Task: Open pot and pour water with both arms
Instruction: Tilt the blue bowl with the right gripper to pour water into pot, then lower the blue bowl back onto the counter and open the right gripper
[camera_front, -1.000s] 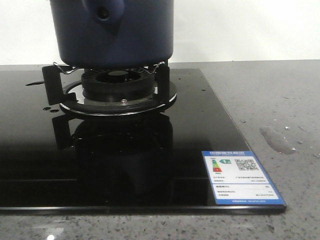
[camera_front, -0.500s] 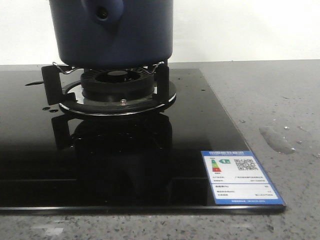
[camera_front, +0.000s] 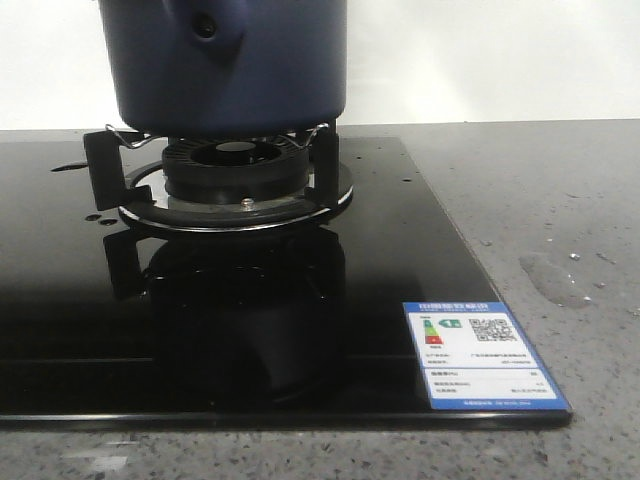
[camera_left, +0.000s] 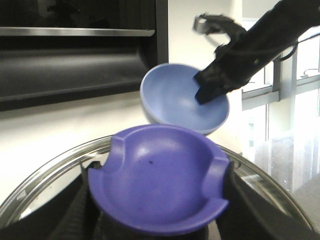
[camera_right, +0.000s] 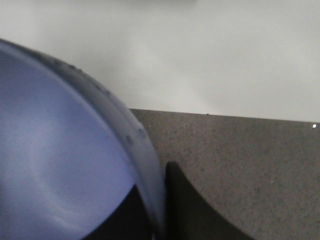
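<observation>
The dark navy pot (camera_front: 225, 70) stands on the burner grate, its handle stub (camera_front: 207, 25) with a dark hole facing the front camera; its top is out of frame. Neither gripper shows in the front view. In the left wrist view my left gripper (camera_left: 157, 200) is shut on the purple knob (camera_left: 155, 175) of a steel-rimmed glass lid (camera_left: 45, 175). Beyond it, my right gripper (camera_left: 205, 92) is shut on the rim of a light blue bowl (camera_left: 175, 100). The right wrist view shows the bowl (camera_right: 60, 175) close up with its rim in my right gripper (camera_right: 162, 210).
The burner and grate (camera_front: 235, 170) sit on a black glass cooktop (camera_front: 250, 320) with a blue energy label (camera_front: 485, 355). A water puddle (camera_front: 555, 280) lies on the grey counter to the right. A dark range hood (camera_left: 75, 50) hangs behind the lid.
</observation>
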